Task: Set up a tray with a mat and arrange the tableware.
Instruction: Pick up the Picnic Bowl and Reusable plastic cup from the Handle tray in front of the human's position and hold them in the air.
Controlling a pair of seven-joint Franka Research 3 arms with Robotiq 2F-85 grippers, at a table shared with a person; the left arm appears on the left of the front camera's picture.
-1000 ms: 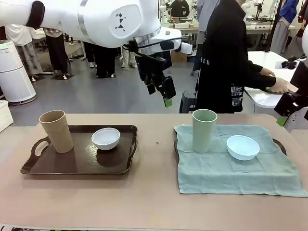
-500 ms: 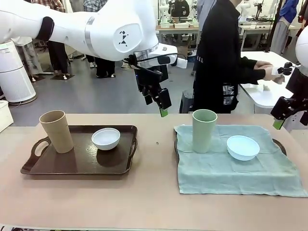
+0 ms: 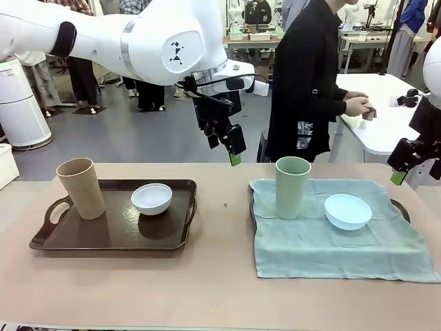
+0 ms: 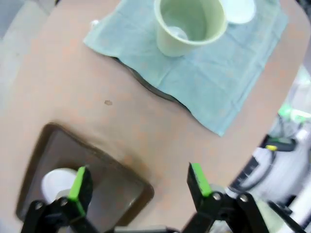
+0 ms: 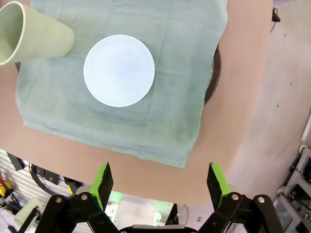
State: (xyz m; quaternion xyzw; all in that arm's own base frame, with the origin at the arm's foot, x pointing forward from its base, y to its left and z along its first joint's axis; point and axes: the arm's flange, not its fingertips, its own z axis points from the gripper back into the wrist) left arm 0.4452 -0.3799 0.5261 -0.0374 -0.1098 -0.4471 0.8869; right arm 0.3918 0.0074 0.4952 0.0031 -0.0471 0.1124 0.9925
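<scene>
On the left, a dark brown tray (image 3: 69,238) holds a beige tumbler (image 3: 80,187) and a white bowl (image 3: 151,198). To the right, a green mat (image 3: 331,241) lies over a second tray (image 3: 402,208). On the mat stand a pale green tumbler (image 3: 293,186) and a light blue bowl (image 3: 348,210). My left gripper (image 3: 233,155) hangs open high over the table's middle, holding nothing. In its wrist view, the left gripper (image 4: 138,182) looks down on the tray (image 4: 121,179) and the green tumbler (image 4: 189,24). My right gripper (image 3: 406,172) is open above the mat's right end. Below the right gripper (image 5: 160,187) lie the blue bowl (image 5: 119,70) and the mat (image 5: 184,97).
A person in black stands beyond the far edge, hands at a white table (image 3: 386,117) behind. Bare tabletop (image 3: 220,227) runs between the two trays and along the near edge. A small dark speck (image 3: 225,205) lies between the trays.
Both grippers dropped a little, open throughout. The person shifted left at the table behind and drew both hands together there.
</scene>
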